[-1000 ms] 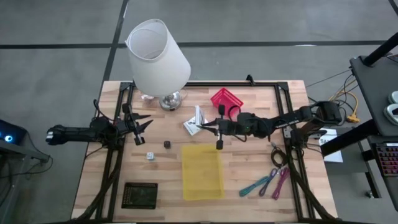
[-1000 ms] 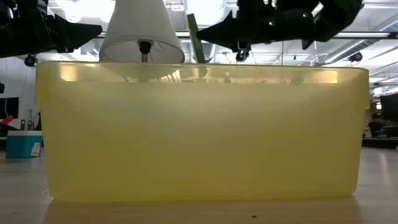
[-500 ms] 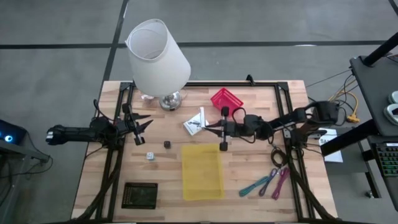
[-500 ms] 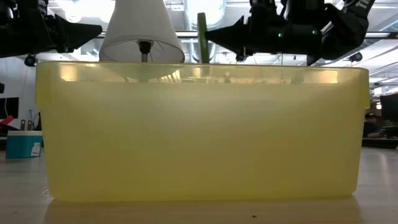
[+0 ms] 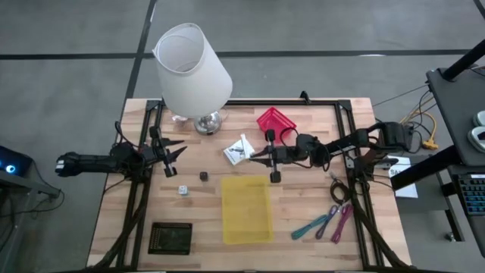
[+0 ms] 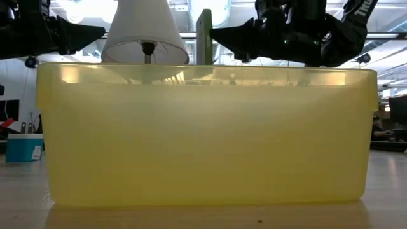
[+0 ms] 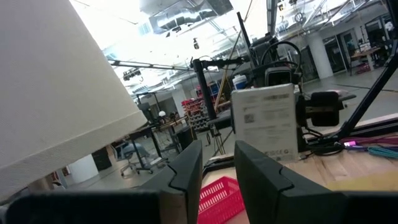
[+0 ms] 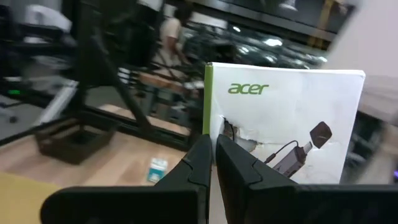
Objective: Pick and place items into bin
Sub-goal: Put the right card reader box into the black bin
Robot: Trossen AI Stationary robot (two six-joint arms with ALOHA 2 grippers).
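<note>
1. Two arms work over a wooden table, and the right gripper sits near the table's middle, between the red basket and the yellow bin.
2. Its fingers are pressed together on the edge of a white card box, which carries green "acer" lettering and a picture of a cable adapter.
3. From the low view the box stands upright above the bin's rim, held in the air.
4. From above, the box hangs just beyond the bin's far edge, not yet over the opening.
5. One left gripper waits at the table's left side, well apart from the bin; its two fingers stand a little apart with nothing between them.
6. Several items lie on the table: a dark cube and a white cube to the left of the bin, and a teal strip and a pink strip to its right.
7. Near the right frame rail lies what may be a coiled black cable, though it is hard to make out.
8. One black flat square lies at the near left corner.
9. One big white lamp stands at the far edge.
</note>
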